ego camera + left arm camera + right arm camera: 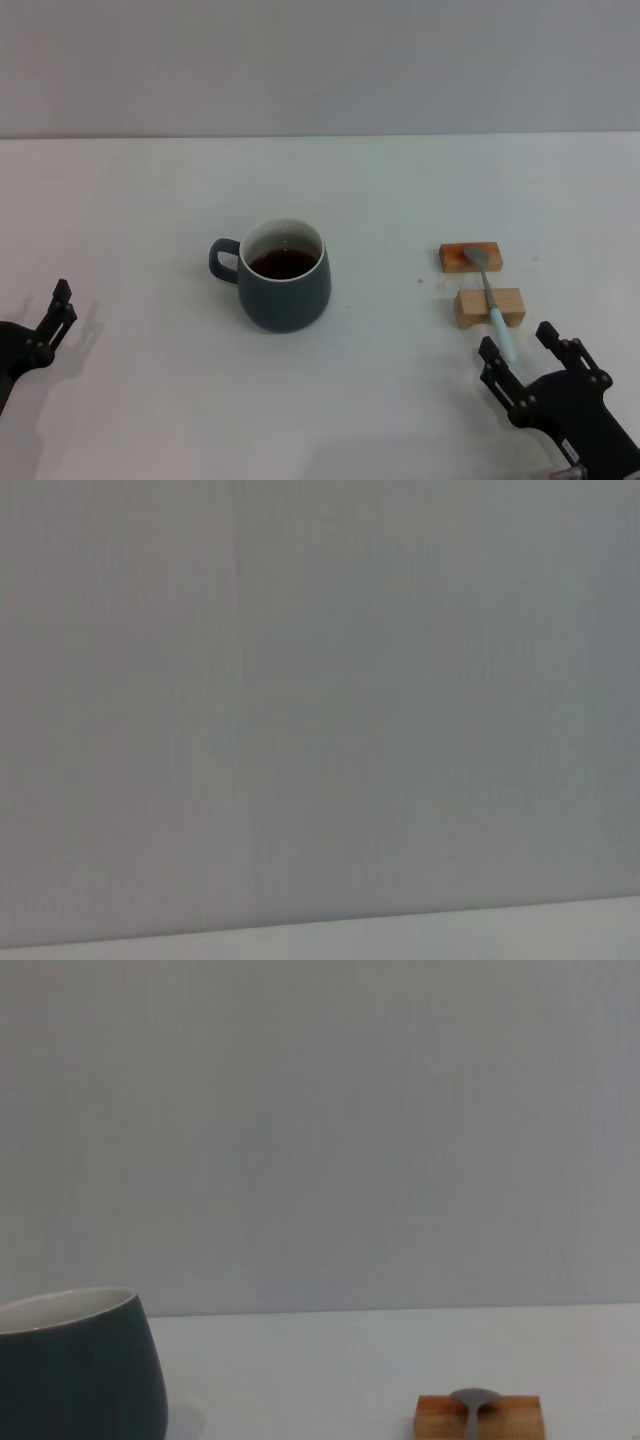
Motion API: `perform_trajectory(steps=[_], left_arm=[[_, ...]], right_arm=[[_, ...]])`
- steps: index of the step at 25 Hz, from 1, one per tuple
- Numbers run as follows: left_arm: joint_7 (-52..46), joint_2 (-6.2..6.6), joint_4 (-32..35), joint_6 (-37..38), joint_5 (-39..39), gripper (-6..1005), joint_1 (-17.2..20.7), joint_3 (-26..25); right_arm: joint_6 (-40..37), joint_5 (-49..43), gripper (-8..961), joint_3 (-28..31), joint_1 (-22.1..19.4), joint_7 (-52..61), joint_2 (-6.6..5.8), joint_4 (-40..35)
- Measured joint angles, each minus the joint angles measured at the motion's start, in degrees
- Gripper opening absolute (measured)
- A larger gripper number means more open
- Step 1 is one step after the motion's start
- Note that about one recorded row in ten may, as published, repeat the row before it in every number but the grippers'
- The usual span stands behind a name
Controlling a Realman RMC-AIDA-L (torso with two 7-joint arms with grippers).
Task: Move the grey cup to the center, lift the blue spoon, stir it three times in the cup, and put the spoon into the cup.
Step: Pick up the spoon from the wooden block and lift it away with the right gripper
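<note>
A plain white table (150, 200) runs back to a bare grey wall (320, 60).

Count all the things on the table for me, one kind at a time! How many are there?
Cups: 1, the grey cup with dark drink in it
Spoons: 1, the blue spoon lying across the blocks
Wooden blocks: 2, the far block and the near block
Total: 4 things
</note>
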Motion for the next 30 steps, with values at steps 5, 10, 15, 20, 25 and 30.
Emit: perform_trajectory(steps=[5,10,15,20,25,30], left_arm=[[0.0,0.0,0.0,-0.08,-0.07,858,-0.02,-0.09],[0.0,0.0,0.0,-0.28,-0.12,858,-0.09,-0.09],[0.0,0.0,0.01,-0.32,-0.21,858,-0.11,-0.09],[0.0,0.0,-0.02,-0.36,-0.26,858,-0.1,-0.09],[0.0,0.0,0.0,-0.35,-0.27,858,-0.1,-0.09],[0.0,0.0,0.01,-0.28,-0.18,858,-0.1,-0.04]], right_arm=[[0.26,0.0,657,0.01,0.56,0.01,0.0,-0.01],[1.0,0.0,655,-0.41,1.07,0.01,-0.04,-0.15],[1.43,0.0,653,-0.46,1.13,0.28,-0.08,-0.07],[1.22,0.0,651,-0.51,1.05,1.64,-0.19,-0.19],[1.08,0.0,649,-0.51,0.9,1.64,-0.18,-0.21],[0.87,-0.07,647,-0.51,0.75,1.64,-0.16,-0.08]])
